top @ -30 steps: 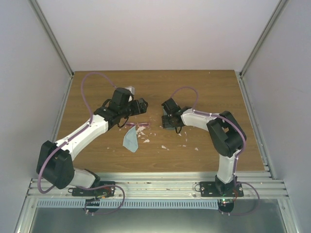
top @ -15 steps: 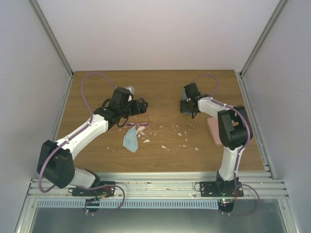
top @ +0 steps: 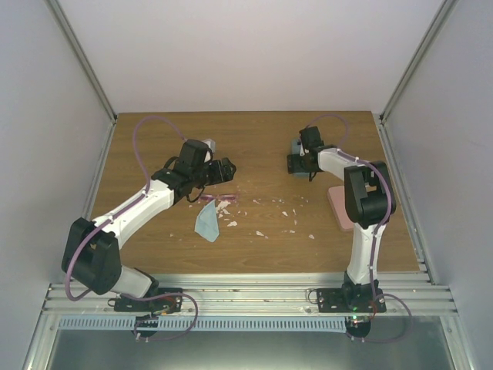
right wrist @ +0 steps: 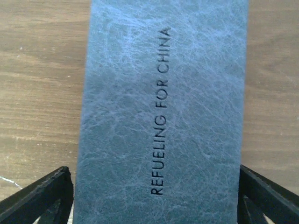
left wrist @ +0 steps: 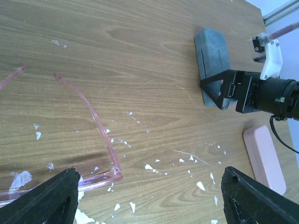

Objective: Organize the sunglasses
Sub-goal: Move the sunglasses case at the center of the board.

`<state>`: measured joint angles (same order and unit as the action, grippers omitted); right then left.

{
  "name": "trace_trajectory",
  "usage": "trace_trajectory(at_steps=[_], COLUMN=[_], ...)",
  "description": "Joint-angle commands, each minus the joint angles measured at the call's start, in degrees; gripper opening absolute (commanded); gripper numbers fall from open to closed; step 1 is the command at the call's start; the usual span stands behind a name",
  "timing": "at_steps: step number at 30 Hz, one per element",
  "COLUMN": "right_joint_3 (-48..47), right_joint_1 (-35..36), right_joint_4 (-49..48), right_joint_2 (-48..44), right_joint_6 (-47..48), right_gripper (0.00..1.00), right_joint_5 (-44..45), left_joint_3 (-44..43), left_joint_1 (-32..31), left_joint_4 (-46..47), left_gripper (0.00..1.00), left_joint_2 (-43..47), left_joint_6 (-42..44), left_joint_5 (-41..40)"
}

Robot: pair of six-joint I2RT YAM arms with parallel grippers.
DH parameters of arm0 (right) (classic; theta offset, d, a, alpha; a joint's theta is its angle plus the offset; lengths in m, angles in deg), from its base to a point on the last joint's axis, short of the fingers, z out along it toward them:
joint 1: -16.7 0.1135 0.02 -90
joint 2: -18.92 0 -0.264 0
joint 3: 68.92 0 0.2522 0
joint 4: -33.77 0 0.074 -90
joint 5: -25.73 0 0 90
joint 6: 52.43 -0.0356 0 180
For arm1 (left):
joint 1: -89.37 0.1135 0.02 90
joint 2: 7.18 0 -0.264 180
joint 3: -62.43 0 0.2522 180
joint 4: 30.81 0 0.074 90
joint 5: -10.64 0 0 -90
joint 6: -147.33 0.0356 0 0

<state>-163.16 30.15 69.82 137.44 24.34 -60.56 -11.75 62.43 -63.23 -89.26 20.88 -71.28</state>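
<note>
Early stage: pink sunglasses (left wrist: 100,179) loose on bench (left wrist: 117,46) under released left pincer (left wrist: 149,175); right pincer (right wrist: 154,170) releasing closed grey case (right wrist: 163,93).

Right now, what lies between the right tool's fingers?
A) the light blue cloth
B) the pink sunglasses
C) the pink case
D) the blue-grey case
D: the right wrist view shows the blue-grey case, printed REFUELING FOR CHINA, filling the gap between the fingers of the right tool.
</note>
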Motion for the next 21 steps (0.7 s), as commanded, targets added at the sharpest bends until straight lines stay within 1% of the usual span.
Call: trace_trajectory(at_steps=[1,2,5,7,11,13,14,17,21], right_joint_3=[-2.0,-1.6,0.4,2.9,13.4,18.8,21.2,27.2,34.3], right_joint_1=[-0.5,-0.6,-0.8,-1.1,-3.4,-5.3,-6.3,-9.9,-12.4], right_joint_4=[1.2,1.2,0.9,0.6,-0.7,-0.3,0.0,0.3,-1.4], right_joint_2=[0.1,-0.7,-4.8,-8.5,-18.6,-23.6,-25.3,-29.4,-35.7], right_joint_6=[-1.2,-1.7,-3.5,-5.8,-14.9,-18.9,-20.0,-21.3,-21.0], right_gripper=[0.97,0.99,1.00,1.00,1.00,1.00,1.00,1.00,1.00], right_joint_5=[-0.7,-1.1,-1.7,-0.2,9.9,17.0,18.1,16.6,12.1], left_joint_3=[-0.6,-0.5,0.2,0.8,1.5,1.7,1.9,2.7,3.0], left_joint_1=[0.3,0.3,0.3,0.2,0.3,0.3,0.3,0.2,0.2], left_joint_4=[1.6,1.8,2.3,2.6,3.2,4.1,4.9,8.0,9.7], left_gripper=[0.83,0.83,0.84,0.84,0.85,0.85,0.84,0.84,0.84], left_joint_2=[-0.4,-0.2,0.5,1.0,1.8,2.2,2.4,3.4,4.6], left_joint_6=[0.9,1.1,1.7,2.0,3.6,4.5,4.8,5.5,6.3], left_joint_5=[1.6,1.7,2.2,2.6,4.2,6.3,7.8,11.8,12.9])
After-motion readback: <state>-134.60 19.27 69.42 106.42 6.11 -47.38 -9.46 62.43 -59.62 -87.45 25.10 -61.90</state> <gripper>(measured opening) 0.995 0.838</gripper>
